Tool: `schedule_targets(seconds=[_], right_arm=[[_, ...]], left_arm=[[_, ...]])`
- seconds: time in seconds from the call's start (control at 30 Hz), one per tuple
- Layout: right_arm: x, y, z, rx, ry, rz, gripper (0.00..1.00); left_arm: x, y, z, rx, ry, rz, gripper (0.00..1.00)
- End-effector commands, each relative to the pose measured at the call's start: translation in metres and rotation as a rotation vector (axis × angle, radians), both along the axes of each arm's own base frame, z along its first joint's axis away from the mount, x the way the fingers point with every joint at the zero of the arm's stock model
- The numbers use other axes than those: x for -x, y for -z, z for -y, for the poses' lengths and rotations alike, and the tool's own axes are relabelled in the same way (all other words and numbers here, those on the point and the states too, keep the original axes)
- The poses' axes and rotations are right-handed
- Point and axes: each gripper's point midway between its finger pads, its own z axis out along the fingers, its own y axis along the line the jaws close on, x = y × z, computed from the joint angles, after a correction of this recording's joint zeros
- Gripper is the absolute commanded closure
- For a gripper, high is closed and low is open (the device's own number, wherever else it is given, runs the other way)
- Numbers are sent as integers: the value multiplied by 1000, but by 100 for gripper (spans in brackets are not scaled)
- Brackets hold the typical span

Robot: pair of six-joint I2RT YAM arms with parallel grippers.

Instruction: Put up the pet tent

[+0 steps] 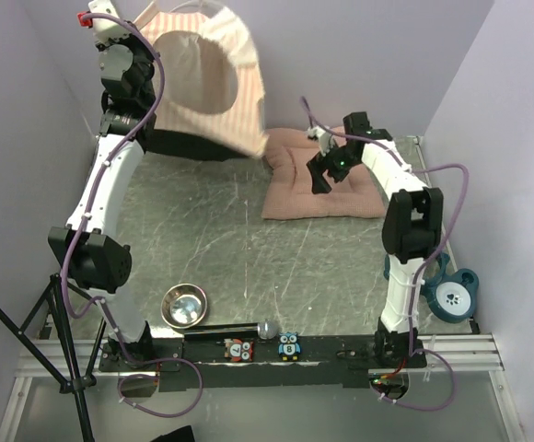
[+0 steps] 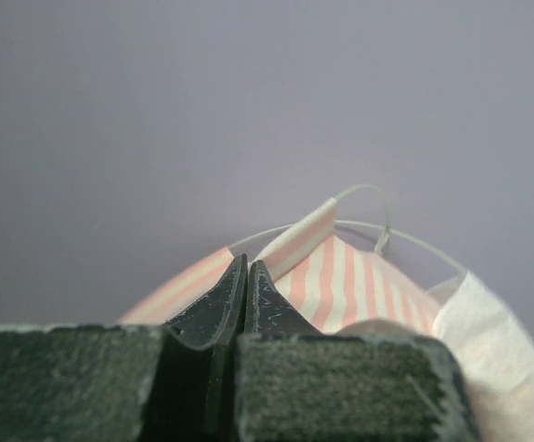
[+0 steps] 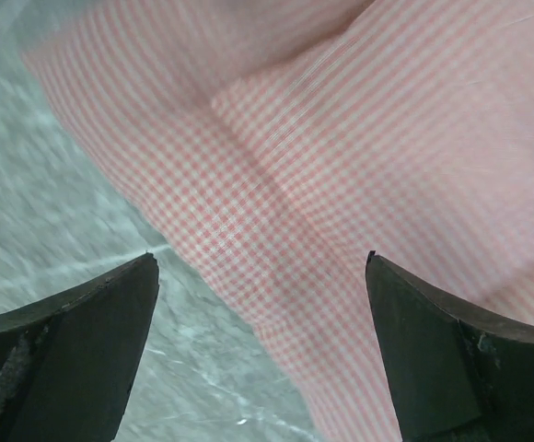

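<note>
The pet tent [image 1: 203, 69] stands tilted at the back left, its round opening facing me and its black floor showing underneath. In the left wrist view its pink-striped top [image 2: 341, 281] and thin white poles [image 2: 377, 228] lie just behind my left gripper [image 2: 247, 265]. That gripper is raised beside the tent's upper left corner and is shut, fingertips together, with nothing visible between them. My right gripper [image 1: 320, 177] hovers wide open over the middle of the pink cushion [image 1: 327, 175]; its checked fabric [image 3: 387, 166] fills the gap between the fingers [image 3: 83, 331].
The tent's lower right corner overhangs the cushion. A metal bowl [image 1: 184, 306] sits near the front left. A teal paw-print object [image 1: 453, 295] lies by the right arm's base. Two owl figures [image 1: 289, 347] and a black bar with a silver ball [image 1: 267, 329] line the front edge.
</note>
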Motion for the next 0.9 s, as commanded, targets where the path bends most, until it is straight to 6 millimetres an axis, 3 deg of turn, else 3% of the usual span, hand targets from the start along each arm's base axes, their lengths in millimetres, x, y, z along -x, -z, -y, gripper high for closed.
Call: schedule_targets(seconds=[0.0,0.17,0.27,0.3,0.4,0.43,0.67,0.87], right_arm=[[22,44,-8,58,-187,-93,0],[44,66,0,89,-191,-182,3],[57,77,5,117,-197,-211,17],[61,80,7,125,-196,-222,28],[75,86,8,124,-211,-269,86],[80,84,7,119,-219,-279,100],[148,49,-29,24,-354,-300,100],[192,29,-61,-72,-408,-343,100]], left_arm=[[14,-35,-10,51,-24,123,99],[15,-16,-15,22,-26,75,99],[20,-11,-24,15,-22,70,99],[22,-12,-28,29,-7,76,99],[24,-15,-33,107,84,93,99],[25,-18,-35,131,110,107,99],[34,-53,-26,237,285,260,99],[34,-82,-10,403,447,341,99]])
